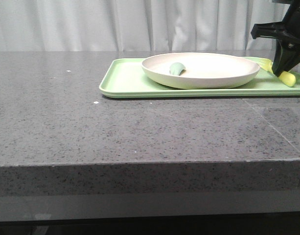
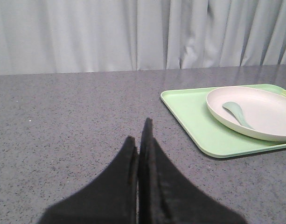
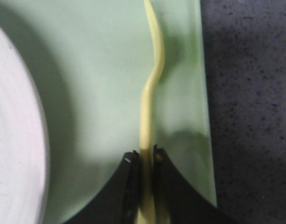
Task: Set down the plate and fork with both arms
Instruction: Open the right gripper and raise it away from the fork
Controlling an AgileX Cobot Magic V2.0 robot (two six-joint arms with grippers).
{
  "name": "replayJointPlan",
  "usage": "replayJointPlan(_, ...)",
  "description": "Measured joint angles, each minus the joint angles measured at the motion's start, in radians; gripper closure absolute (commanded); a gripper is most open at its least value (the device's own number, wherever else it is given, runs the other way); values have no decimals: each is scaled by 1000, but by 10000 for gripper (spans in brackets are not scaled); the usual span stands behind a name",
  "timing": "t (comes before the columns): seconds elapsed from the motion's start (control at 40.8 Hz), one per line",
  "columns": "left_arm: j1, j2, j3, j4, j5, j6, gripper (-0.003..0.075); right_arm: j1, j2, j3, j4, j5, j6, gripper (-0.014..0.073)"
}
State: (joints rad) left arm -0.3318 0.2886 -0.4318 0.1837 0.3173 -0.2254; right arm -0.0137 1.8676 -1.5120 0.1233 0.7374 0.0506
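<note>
A wide grey speckled table (image 1: 115, 132) stretches in front of pale curtains (image 1: 140, 24). At about one o'clock on it, towards the far edge, lies a flat light green tray (image 1: 123, 81). The plate (image 1: 208, 71), round, shallow and off-white with a raised rim, sits on that tray and fills most of its middle. Inside the plate, towards its nine o'clock side, rests a dull green spoon-like utensil (image 1: 177, 68).

Over at three o'clock from the plate, the right gripper (image 1: 278, 72) comes down onto the tray's right end. Its black fingers (image 3: 128, 186) are opening around the fork (image 3: 149, 102), a slim pale yellow piece seen edge-on from the wrist camera, between the fingertips near one end, with the rest of its wavy length running away over the green tray surface. From the front, the yellow end shows just below the claw, near the plate's rim. Whether the fork touches the tray I cannot tell.

The left gripper (image 2: 139, 149) hovers over bare table at around nine o'clock from the tray, well apart from it, its two dark fingers pressed together with nothing between them.
</note>
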Motion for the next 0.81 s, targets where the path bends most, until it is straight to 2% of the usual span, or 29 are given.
replayJointPlan(0.172,0,0,0,0,0,0,738,0,0,0,0,9,-2,276)
replayJointPlan(0.245,0,0,0,0,0,0,738,0,-9,0,0,13,-2,243)
replayJointPlan(0.491,0,0,0,0,0,0,738,0,-97,-2,-1,17,-2,240)
replayJointPlan(0.613,0,0,0,0,0,0,738,0,-169,-22,-1,37,-2,288)
replayJointPlan(0.736,0,0,0,0,0,0,738,0,-247,-31,-1,58,-2,437)
replayJointPlan(0.809,0,0,0,0,0,0,738,0,-294,-33,-1,69,-2,554)
